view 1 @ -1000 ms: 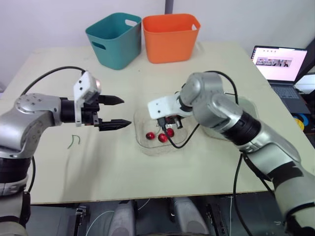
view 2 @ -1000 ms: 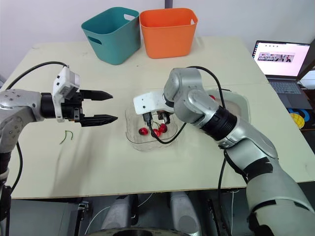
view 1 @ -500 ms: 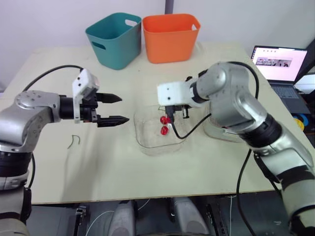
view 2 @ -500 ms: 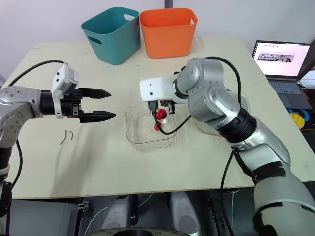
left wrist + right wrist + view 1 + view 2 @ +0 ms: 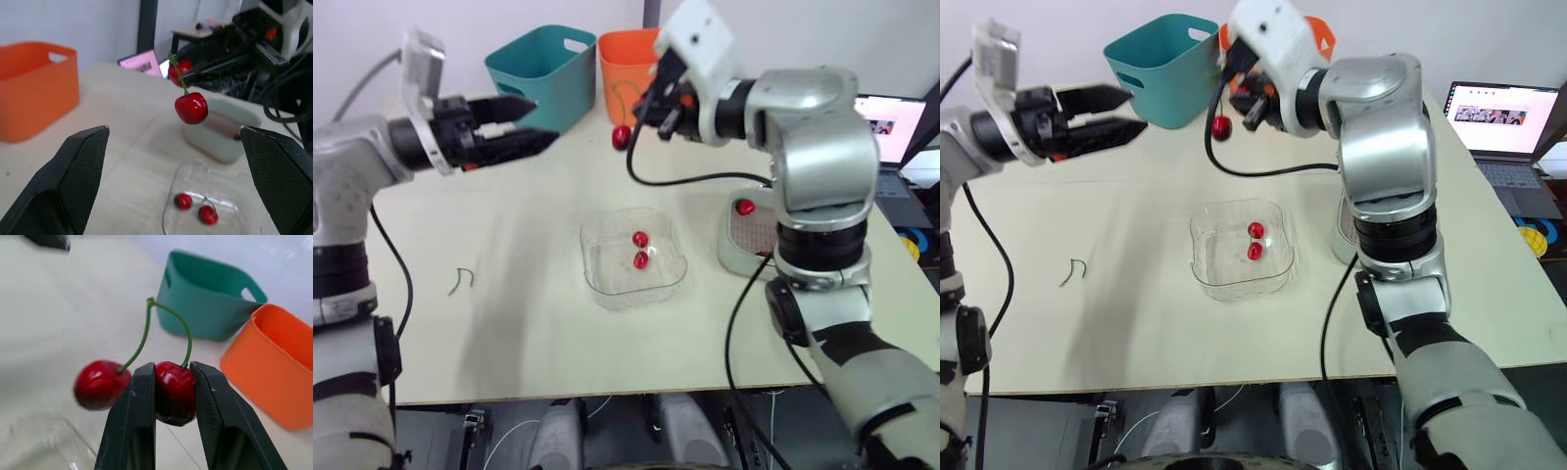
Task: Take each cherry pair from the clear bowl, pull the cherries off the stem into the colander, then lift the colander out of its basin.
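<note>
My right gripper point(image 5: 656, 103) is raised high over the table's far side, shut on one cherry point(image 5: 175, 391) of a cherry pair. The second cherry point(image 5: 621, 136) hangs free from the green stem point(image 5: 146, 328). My left gripper point(image 5: 540, 122) is also raised, open and empty, pointing at the hanging cherry point(image 5: 191, 107) from the left with a gap between. The clear bowl point(image 5: 607, 284) sits mid-table with two cherries point(image 5: 640, 249) in it. The pale colander in its basin point(image 5: 734, 245) stands to the bowl's right and holds a cherry point(image 5: 744, 207).
A teal bin point(image 5: 543, 73) and an orange bin point(image 5: 626, 69) stand at the table's back, just behind both grippers. A bare green stem point(image 5: 460, 281) lies on the table at the left. A laptop point(image 5: 891, 127) sits off the table's right side.
My right gripper has lifted a cherry pair out of the clear bowl and carried it up and back. My left gripper has risen toward it, still open. Two cherries stay in the bowl.
</note>
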Controlling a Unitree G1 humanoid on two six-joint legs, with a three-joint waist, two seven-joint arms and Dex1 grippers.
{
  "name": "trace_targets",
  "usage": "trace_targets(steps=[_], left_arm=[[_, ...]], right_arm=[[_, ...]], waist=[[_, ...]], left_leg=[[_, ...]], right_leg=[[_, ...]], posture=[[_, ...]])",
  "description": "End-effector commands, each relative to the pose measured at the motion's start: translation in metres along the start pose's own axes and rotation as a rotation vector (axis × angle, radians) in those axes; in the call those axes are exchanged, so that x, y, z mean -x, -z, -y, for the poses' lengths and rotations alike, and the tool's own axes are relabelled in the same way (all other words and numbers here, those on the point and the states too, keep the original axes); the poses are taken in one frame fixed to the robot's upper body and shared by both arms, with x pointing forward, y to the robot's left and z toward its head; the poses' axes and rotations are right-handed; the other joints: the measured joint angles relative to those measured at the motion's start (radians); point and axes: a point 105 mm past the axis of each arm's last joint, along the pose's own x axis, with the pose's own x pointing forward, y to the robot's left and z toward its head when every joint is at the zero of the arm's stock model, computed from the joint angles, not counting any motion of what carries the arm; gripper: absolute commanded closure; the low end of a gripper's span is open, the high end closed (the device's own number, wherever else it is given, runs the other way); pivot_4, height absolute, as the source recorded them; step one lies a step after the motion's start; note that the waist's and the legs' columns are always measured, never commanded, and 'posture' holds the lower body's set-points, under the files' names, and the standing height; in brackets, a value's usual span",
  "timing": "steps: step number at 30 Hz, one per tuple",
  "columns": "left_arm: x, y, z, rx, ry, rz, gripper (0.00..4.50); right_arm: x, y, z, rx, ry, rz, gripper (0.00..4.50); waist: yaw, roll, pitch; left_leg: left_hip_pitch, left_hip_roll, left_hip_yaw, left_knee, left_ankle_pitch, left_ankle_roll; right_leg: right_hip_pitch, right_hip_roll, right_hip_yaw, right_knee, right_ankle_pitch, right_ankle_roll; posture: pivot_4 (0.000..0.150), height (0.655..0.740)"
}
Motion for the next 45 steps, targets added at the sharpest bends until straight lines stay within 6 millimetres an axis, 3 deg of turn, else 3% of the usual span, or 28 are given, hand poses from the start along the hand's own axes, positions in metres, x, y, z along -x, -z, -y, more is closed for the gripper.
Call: trace_targets(steps=[1,6,13,30,34,43,44,45], left_arm=[[-0.01,-0.025,-0.001,-0.05,0.031,0.058,0.0],[-0.035,-0.036,-0.003,-0.054,0.121,0.081,0.0],[-0.063,-0.035,-0.009,0.011,0.205,0.081,0.0],[-0.09,-0.033,0.003,0.078,0.296,0.08,0.0],[-0.094,-0.029,0.002,0.084,0.286,0.073,0.91],[-0.097,-0.021,0.005,0.092,0.288,0.049,4.2],[-0.097,-0.021,0.004,0.095,0.286,0.048,4.48],[-0.096,-0.021,0.003,0.097,0.282,0.048,4.48]], right_arm=[[0.013,-0.016,0.0,-0.083,0.043,0.105,3.64],[0.014,-0.013,-0.013,-0.076,0.023,0.134,3.64],[0.015,-0.013,-0.015,-0.059,0.029,0.151,3.64],[0.016,-0.011,-0.02,-0.039,0.043,0.152,3.64],[0.016,-0.011,-0.021,-0.035,0.04,0.151,3.65],[0.017,-0.012,-0.02,-0.031,0.046,0.15,3.65],[0.017,-0.013,-0.02,-0.031,0.047,0.151,3.65],[0.017,-0.013,-0.02,-0.031,0.047,0.152,3.65]], waist=[[0.001,0.0,0.0],[0.0,0.0,0.0],[-0.004,0.0,0.0],[-0.002,0.0,0.0],[-0.002,0.0,0.0],[-0.002,0.0,0.0],[-0.002,0.0,0.0],[-0.002,0.0,0.0]], left_leg=[[0.0,0.0,0.0,0.0,0.0,0.0],[0.0,-0.001,0.0,0.0,0.0,0.0],[0.0,0.0,0.0,-0.001,0.0,0.0],[0.0,0.0,0.0,-0.001,0.0,0.0],[0.0,0.0,0.0,-0.001,0.0,0.0],[0.0,0.0,0.0,-0.001,0.0,0.0],[0.0,0.0,0.0,-0.001,0.0,0.0],[0.0,0.0,0.0,-0.001,0.0,0.0]], right_leg=[[0.0,0.0,0.0,0.0,0.0,0.0],[0.0,0.0,0.0,0.0,0.0,0.0],[-0.001,0.001,0.0,0.0,0.0,0.0],[-0.001,0.0,0.0,0.0,0.0,0.0],[-0.001,0.0,0.0,0.0,0.0,0.0],[-0.001,0.0,0.0,0.0,0.0,0.0],[-0.001,0.0,0.0,0.0,0.0,0.0],[-0.001,0.0,0.0,0.0,0.0,0.0]], posture=[[0.15,0.74],[0.15,0.74],[0.15,0.74],[0.15,0.74],[0.15,0.74],[0.15,0.74],[0.15,0.74],[0.15,0.74]])
